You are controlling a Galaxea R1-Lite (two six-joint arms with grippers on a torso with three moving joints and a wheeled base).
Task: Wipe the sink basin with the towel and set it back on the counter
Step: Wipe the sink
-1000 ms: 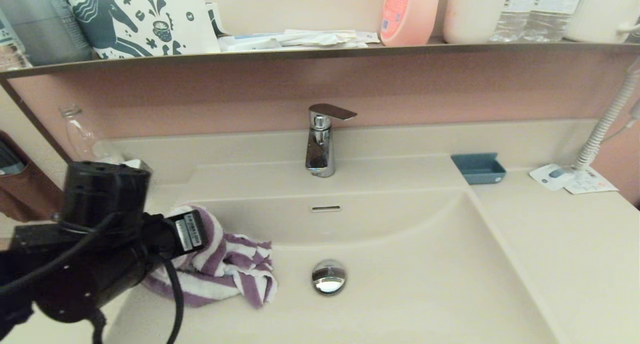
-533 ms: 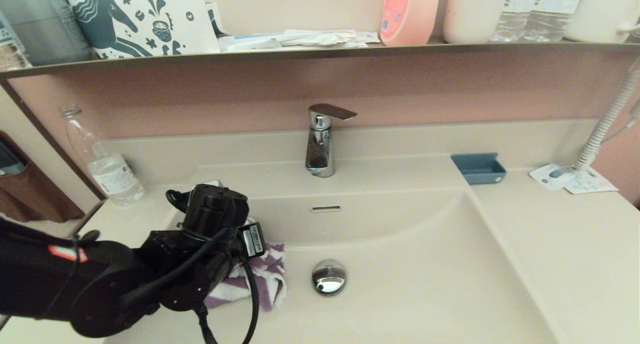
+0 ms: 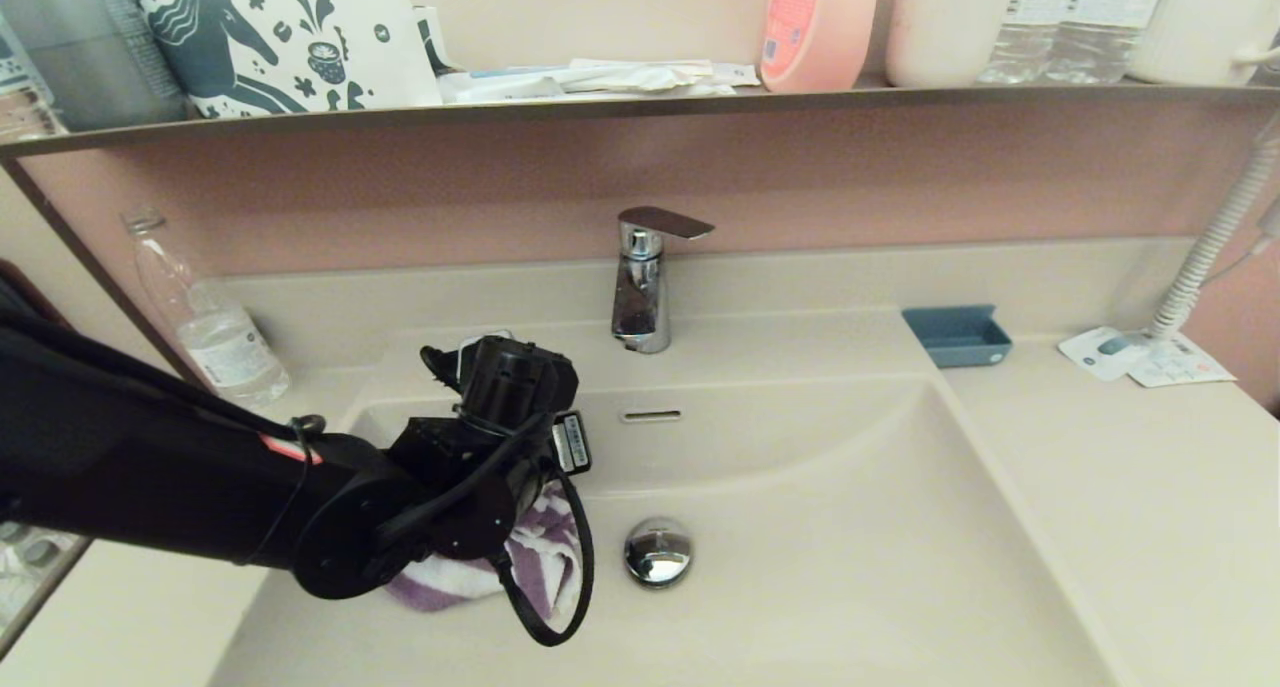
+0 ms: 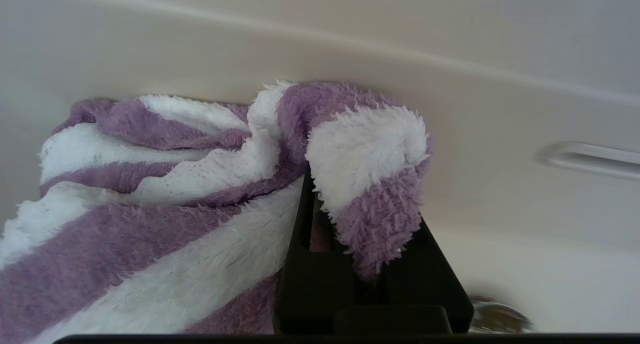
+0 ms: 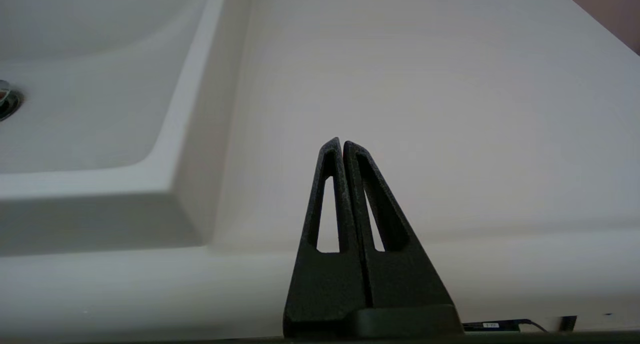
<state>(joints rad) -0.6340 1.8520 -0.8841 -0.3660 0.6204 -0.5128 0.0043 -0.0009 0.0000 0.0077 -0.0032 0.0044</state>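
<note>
The purple-and-white striped towel [image 3: 535, 557] lies bunched on the floor of the cream sink basin [image 3: 850, 527], just left of the chrome drain plug [image 3: 657, 552]. My left gripper [image 4: 357, 219] is shut on the towel [image 4: 200, 184], a fluffy fold pinched between its black fingers. The left arm [image 3: 200, 487] reaches in from the left and hides most of the cloth in the head view. The right gripper [image 5: 341, 142] is shut and empty, parked above the counter [image 5: 425, 83] to the right of the basin; the head view does not show it.
A chrome faucet [image 3: 640, 287] stands behind the basin above the overflow slot [image 3: 651, 416]. A plastic bottle [image 3: 210, 327] is at the back left, a blue tray [image 3: 957, 335] and leaflets [image 3: 1140, 355] at the back right. A cluttered shelf [image 3: 640, 102] runs above.
The left arm has swept the towel rightward across the basin floor, from the left wall to beside the drain plug. The cloth is now more bunched under the gripper.
</note>
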